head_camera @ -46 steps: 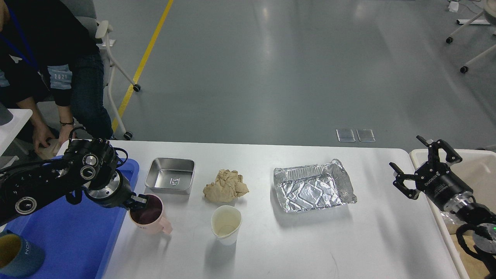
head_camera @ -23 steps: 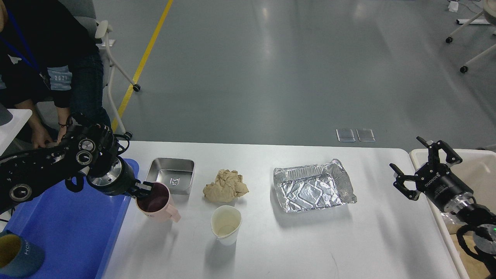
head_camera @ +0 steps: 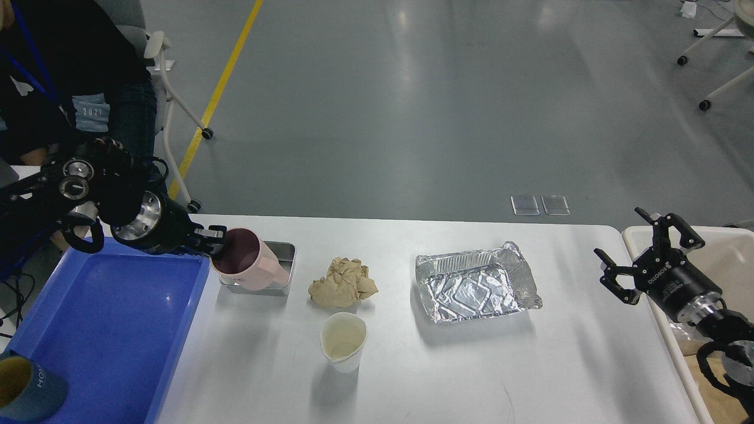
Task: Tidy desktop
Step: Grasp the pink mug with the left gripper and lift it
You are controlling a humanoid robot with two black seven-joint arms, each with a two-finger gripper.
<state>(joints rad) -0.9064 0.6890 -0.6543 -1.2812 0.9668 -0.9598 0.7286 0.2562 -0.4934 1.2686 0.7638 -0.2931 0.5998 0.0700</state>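
The white desktop (head_camera: 447, 365) fills the lower view. My left gripper (head_camera: 213, 240) is shut on the rim of a pink mug (head_camera: 250, 268) with a dark inside and holds it tilted in the air, over a small steel tray (head_camera: 286, 259). A crumpled brown paper ball (head_camera: 343, 283), a white paper cup (head_camera: 343, 341) and a crumpled foil tray (head_camera: 476, 284) lie on the desktop. My right gripper (head_camera: 642, 247) is open and empty above the desktop's right edge.
A blue plastic tray (head_camera: 106, 330) lies at the left, with a teal cup (head_camera: 26, 388) at its front corner. A cream bin (head_camera: 730, 259) stands at the right. A person (head_camera: 65, 76) sits at the far left by a chair.
My left gripper has lifted the pink mug off the desktop and carried it up and back, over the steel tray. The right arm has hardly moved.
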